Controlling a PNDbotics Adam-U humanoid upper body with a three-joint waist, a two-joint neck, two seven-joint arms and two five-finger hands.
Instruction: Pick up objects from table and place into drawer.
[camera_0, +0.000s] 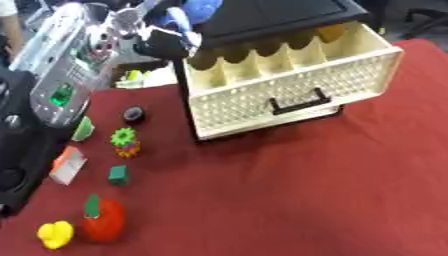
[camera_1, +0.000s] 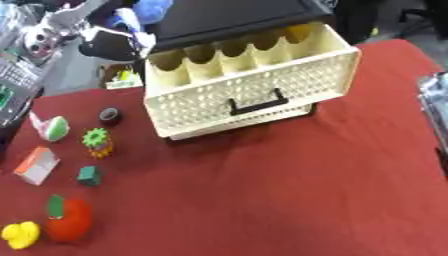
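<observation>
Left eye view: left hand (camera_0: 166, 37) is up at the drawer's (camera_0: 289, 85) far-left corner, fingers curled round a blue object (camera_0: 199, 7), partly cut off at the top edge. One cream drawer stands open on the red table (camera_0: 306, 190). Seven items lie well apart from the hand: black disc (camera_0: 134, 114), gear toy (camera_0: 125, 139), green cube (camera_0: 119, 175), white-orange block (camera_0: 67, 165), green-white piece (camera_0: 83, 129), red fruit (camera_0: 103, 220), yellow duck (camera_0: 55, 233). Right hand isn't showing.

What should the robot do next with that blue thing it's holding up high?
Probably lower the left hand into the open drawer and let go. Its fingers hold the blue thing just above the drawer's left end, whose compartments look empty.
</observation>
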